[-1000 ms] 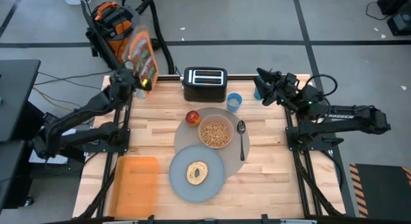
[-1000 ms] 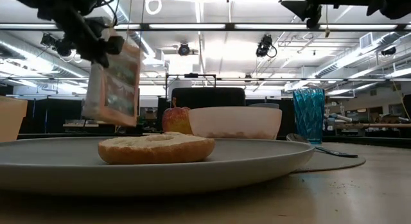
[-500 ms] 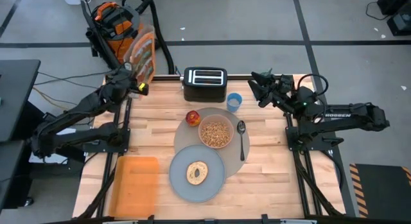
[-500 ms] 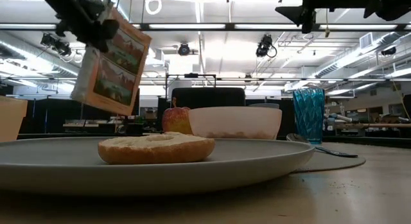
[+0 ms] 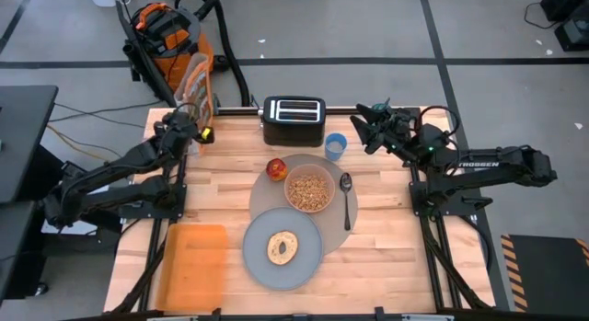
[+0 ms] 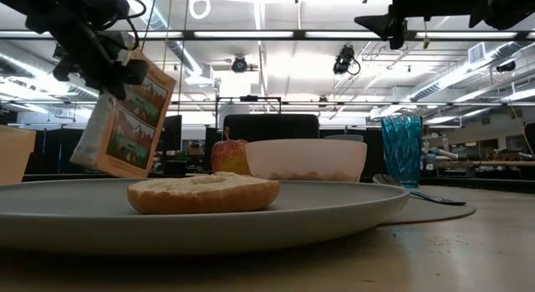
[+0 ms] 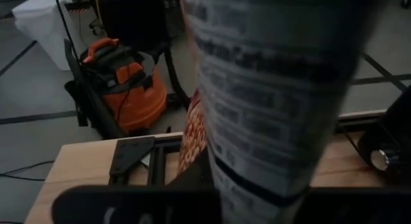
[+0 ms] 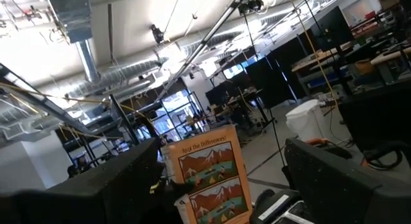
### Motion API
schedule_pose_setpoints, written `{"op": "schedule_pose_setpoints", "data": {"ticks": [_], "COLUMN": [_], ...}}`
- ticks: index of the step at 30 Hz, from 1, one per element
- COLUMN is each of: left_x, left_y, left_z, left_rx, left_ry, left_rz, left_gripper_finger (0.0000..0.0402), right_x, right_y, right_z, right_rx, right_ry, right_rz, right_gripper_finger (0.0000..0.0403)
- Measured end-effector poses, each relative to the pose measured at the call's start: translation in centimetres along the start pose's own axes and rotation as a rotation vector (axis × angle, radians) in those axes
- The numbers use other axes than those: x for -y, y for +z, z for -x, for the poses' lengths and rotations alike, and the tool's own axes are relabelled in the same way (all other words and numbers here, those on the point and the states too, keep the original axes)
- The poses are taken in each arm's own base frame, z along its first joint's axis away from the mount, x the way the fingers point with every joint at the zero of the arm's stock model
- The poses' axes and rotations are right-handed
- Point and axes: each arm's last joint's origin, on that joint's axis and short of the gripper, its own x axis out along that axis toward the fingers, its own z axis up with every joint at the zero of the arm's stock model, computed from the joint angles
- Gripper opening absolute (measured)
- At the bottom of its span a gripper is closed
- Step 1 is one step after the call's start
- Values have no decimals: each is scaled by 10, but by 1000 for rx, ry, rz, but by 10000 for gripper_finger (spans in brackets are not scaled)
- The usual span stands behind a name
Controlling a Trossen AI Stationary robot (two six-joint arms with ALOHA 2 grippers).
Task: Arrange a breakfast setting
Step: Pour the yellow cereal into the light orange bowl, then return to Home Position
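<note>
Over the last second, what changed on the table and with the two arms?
The left gripper, shut on the cereal box, lowered it a little, tilting it. The right gripper shifted slightly left, nearer the blue cup. The bowl, bagel, apple, spoon and toaster stayed put.
</note>
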Motion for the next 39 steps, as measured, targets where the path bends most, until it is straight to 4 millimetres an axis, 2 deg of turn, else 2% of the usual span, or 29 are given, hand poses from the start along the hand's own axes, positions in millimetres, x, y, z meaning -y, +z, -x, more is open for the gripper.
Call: {"op": "schedule_pose_setpoints", "data": {"ticks": [5, 14, 21, 25, 31, 39], "left_x": [-1, -15, -19, -23, -30, -37], "left_y": [5, 31, 59, 74, 102, 123], "left_z": [3, 24, 38, 47, 63, 79], "left_rx": [-17, -156, -112, -89, -13, 43], "left_ry": [-31, -35, -80, -108, -143, -202], "left_rz": [-35, 5, 10, 12, 4, 33], "left_gripper_finger": [52, 169, 232, 248, 247, 245], "right_x": [0, -1, -1, -1, -1, -3], "right_y": [0, -1, -1, -1, -1, 1], "right_z": [0, 0, 0, 0, 0, 0], "right_rx": [-2, -14, -14, -14, -18, -5], "right_ry": [5, 31, 32, 32, 43, 96], "right_rz": [-12, -34, -33, -33, -26, 56], "right_gripper_finger": [348, 348, 348, 348, 348, 348]}}
